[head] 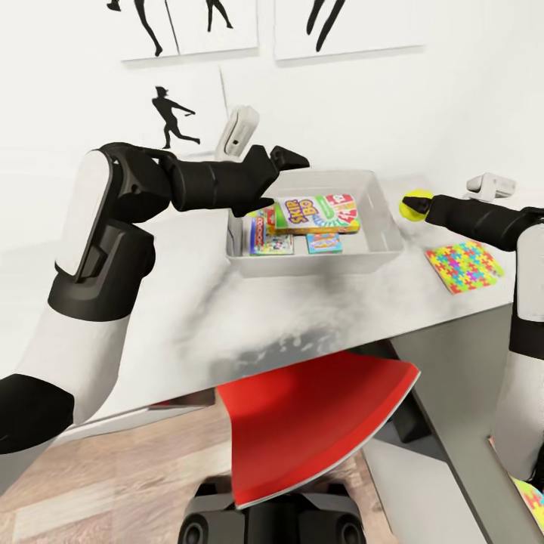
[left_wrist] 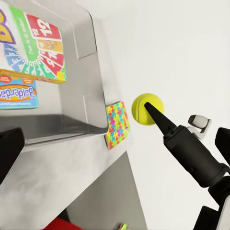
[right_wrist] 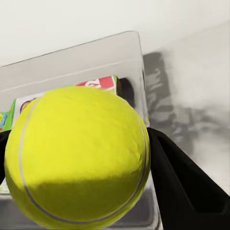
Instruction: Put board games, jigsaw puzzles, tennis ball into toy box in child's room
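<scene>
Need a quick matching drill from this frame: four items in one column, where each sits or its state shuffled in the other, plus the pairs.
Items
1. tennis ball
2. SKIP-BO box
3. jigsaw puzzle
4. left gripper

Places or states
A. flat on the table, outside the bin
B. lying inside the toy box
C. clamped in the right gripper
D. holding nothing, by the bin's rear left corner

Pairs: 1-C, 2-B, 3-A, 4-D

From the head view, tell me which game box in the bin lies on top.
The SKIP-BO box: green, yellow and red, it overlaps the white MONOPOLY box, while the small blue box lies lower, on the toy box floor.
</scene>
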